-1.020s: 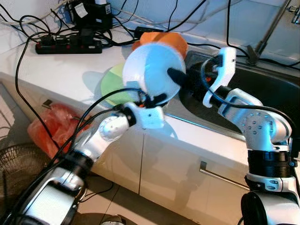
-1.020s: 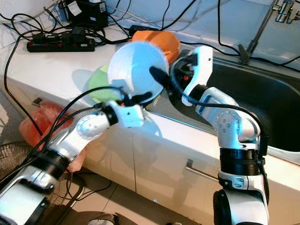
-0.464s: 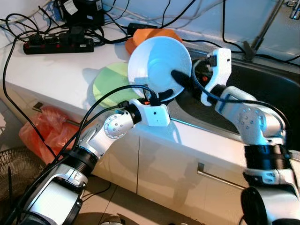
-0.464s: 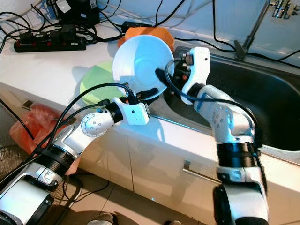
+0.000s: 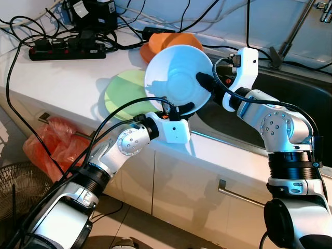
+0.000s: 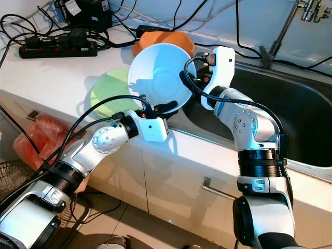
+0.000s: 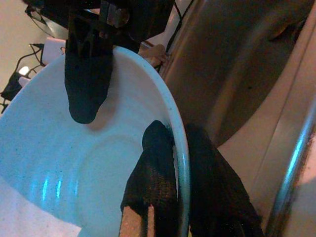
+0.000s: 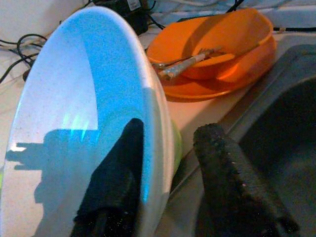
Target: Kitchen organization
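White bowl [image 5: 179, 78] is held tilted in upper centre of the head view, over the surface [image 5: 67, 78] edge beside the sink [image 5: 290, 98]; left hand [image 7: 170, 163] is pinched on its lower rim, one finger each side; right hand [image 8: 163, 173] straddles the right rim, not visibly clamped; bowl looks rigid, glossy, likely slippery and breakable; rim is the only hold; green plate [image 5: 122, 93] and orange bowl [image 5: 166, 41] sit behind.
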Robot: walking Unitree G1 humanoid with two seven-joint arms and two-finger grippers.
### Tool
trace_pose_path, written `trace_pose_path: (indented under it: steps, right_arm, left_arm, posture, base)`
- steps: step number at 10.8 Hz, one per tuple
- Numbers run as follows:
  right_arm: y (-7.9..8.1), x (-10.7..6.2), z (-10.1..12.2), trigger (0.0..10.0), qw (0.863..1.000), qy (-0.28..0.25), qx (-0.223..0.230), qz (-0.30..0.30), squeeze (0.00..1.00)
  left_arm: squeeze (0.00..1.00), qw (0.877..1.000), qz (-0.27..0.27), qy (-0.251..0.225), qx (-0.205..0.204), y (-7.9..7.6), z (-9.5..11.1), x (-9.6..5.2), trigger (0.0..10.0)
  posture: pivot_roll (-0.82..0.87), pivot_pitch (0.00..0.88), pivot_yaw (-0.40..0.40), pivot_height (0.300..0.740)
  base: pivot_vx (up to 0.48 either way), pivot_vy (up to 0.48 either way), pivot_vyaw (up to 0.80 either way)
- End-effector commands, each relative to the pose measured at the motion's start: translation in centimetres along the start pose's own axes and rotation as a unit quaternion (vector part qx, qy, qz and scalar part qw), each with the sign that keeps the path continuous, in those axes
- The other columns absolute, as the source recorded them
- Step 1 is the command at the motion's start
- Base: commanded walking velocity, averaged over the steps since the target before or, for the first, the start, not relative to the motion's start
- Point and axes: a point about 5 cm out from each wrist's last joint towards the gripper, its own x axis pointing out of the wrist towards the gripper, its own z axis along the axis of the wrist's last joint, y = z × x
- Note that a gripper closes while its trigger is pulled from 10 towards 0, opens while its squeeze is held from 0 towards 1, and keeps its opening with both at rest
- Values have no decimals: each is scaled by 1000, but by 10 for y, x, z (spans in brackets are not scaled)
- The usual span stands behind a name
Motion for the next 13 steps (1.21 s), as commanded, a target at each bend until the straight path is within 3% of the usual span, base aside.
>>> trace_pose_path:
  steps: [1,4,5,6,8,11,13]
  right_arm:
    - [-28,-8,-13,0,996,35,5,-76,0]
    - [-32,-10,-14,0,996,44,10,-82,0]
    - [-33,-11,-13,0,995,42,21,-82,0]
    - [-33,-11,-13,0,995,41,23,-83,0]
    - [-36,-11,-11,0,994,28,38,-97,0]
    - [-51,-13,-4,0,988,0,50,-144,0]
    - [-67,-16,-4,0,981,-10,43,-190,0]
  left_arm:
    - [0,999,32,-18,6,10,6,-1,0]
    - [0,999,40,-19,12,14,7,0,0]
    - [1000,998,50,-26,0,16,8,1,9333]
    - [1000,998,56,-25,0,17,8,1,10000]
    - [1000,997,73,-38,2,21,12,1,10000]
    - [1000,984,126,-94,-88,33,29,2,10000]
    - [1000,978,136,-106,-118,37,33,3,10000]
  posture:
    - [107,69,-45,740]
    - [103,72,-44,740]
    - [102,72,-43,740]
    - [102,74,-45,740]
    - [102,77,-45,740]
    - [103,79,-46,740]
    - [104,81,-46,740]
  base:
    - [0,0,0]
    - [0,0,0]
    - [0,0,0]
    - [0,0,0]
    - [0,0,0]
    - [0,0,0]
    - [0,0,0]
